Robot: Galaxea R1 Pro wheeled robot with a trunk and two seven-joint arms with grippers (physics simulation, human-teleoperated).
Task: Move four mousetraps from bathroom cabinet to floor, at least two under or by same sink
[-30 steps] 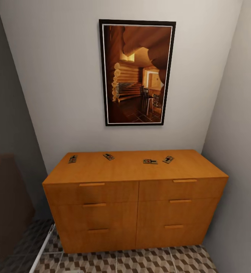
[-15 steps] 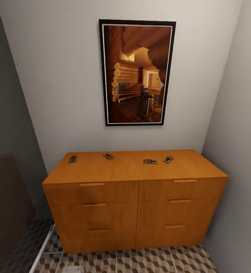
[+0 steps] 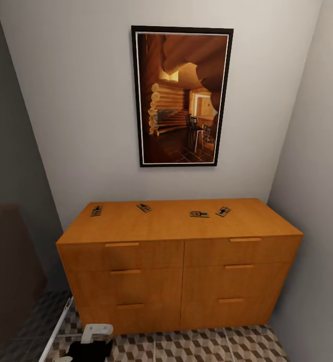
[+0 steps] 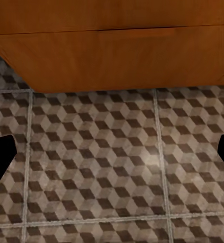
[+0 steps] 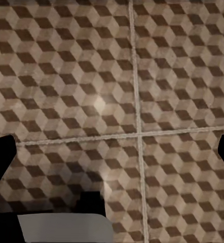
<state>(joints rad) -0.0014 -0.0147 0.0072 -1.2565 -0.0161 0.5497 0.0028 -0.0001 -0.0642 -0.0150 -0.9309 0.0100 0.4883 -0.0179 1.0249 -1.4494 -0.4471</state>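
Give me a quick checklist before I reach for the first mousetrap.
1. All four mousetraps on the cabinet top: ok, at.
2. Traps lying apart, none stacked: ok.
3. Left hand open and holding nothing: ok; fingertips wide apart over the floor.
4. Right hand open and holding nothing: ok.
5. Left arm raised to cabinet top: not ok, low at the cabinet's foot.
6. Sink in view for placing: not ok, none in view.
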